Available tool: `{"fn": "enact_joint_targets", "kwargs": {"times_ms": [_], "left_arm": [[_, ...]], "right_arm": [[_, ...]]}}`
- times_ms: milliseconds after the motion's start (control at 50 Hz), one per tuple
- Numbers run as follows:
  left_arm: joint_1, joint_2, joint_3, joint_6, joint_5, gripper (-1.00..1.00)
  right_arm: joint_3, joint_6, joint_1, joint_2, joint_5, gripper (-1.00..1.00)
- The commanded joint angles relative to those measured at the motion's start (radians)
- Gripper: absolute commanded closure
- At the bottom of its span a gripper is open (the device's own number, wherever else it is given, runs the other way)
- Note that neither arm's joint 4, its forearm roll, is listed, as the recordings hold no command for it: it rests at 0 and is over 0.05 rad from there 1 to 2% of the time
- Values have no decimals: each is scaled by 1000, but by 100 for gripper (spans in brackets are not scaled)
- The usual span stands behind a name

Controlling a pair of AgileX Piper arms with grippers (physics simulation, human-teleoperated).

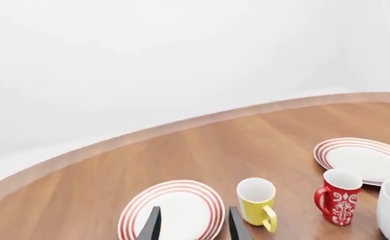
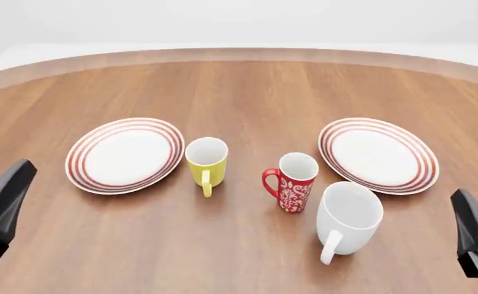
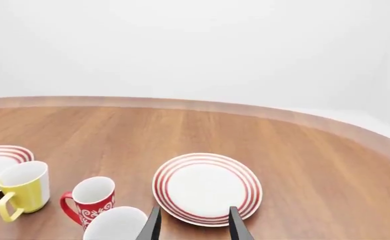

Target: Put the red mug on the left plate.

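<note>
My fingers are waiting, both pairs apart and holding nothing.
The tall red flowery mug [image 2: 292, 182] is standing on the brown wooden tabletop [image 2: 247, 92], between the yellow mug [image 2: 205, 160] and big white mug [image 2: 348, 217], away from the left red-ringed white plate [image 2: 124, 155].

Red mug [image 2: 290, 181] stands between two plates — left plate [image 2: 125, 155] far.

You find no readable text, label, brand or number anywhere. The red mug [image 2: 292, 181] carries only a white floral pattern, and the plates [image 2: 125, 155] only red rings.
</note>
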Motion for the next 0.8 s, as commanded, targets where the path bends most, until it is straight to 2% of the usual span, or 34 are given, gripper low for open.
{"fn": "enact_joint_targets", "kwargs": {"times_ms": [20, 160, 340, 480, 560, 800], "left_arm": [[-123, 221, -96, 78, -102, -100], [-186, 350, -163, 107, -141, -100], [-257, 435, -220, 148, -161, -100], [-354, 545, -274, 196, -187, -100], [-419, 641, -324, 192, -175, -100], [-508, 781, -408, 218, -178, -100]], "right_arm": [[-1, -11, 8, 0, -1, -100], [1, -12, 13, 0, 3, -100], [1, -6, 15, 0, 10, -100], [2, -7, 17, 1, 12, -100], [2, -6, 16, 2, 13, -100], [3, -9, 22, 1, 19, -100]]}}
